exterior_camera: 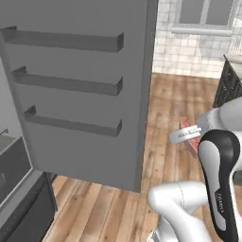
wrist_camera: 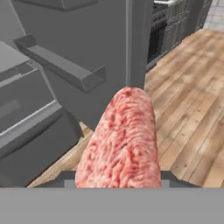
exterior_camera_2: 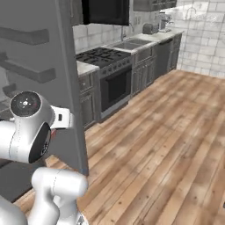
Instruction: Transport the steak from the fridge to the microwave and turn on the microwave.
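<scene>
1. The steak point(wrist_camera: 120, 140) sits clamped in the gripper point(exterior_camera: 189, 134), jutting forward from between the jaws; in the hand view its marbled pink face rises from the bottom edge. The claw is clenched on the meat, which is how the slab stays level in mid-air over the wooden floor point(exterior_camera_2: 167, 145).
2. The steak is out of the fridge: the open fridge door point(exterior_camera: 80, 85), with its three grey door shelves, stands to the left of the gripper, apart from it.
3. The door is swung wide, probably because the meat came from inside (the grey drawer point(wrist_camera: 26, 113) shows at the left of the hand view).
4. The arm is folded back close to the base, elbow low and the hand held roughly horizontal at about the level of the lowest door shelf, pointing towards the door edge and the room beyond.
5. A black stove point(exterior_camera_2: 103, 57) and, above it, what looks like the microwave point(exterior_camera_2: 105, 11) lie further along the counter, well apart from the hand.
</scene>
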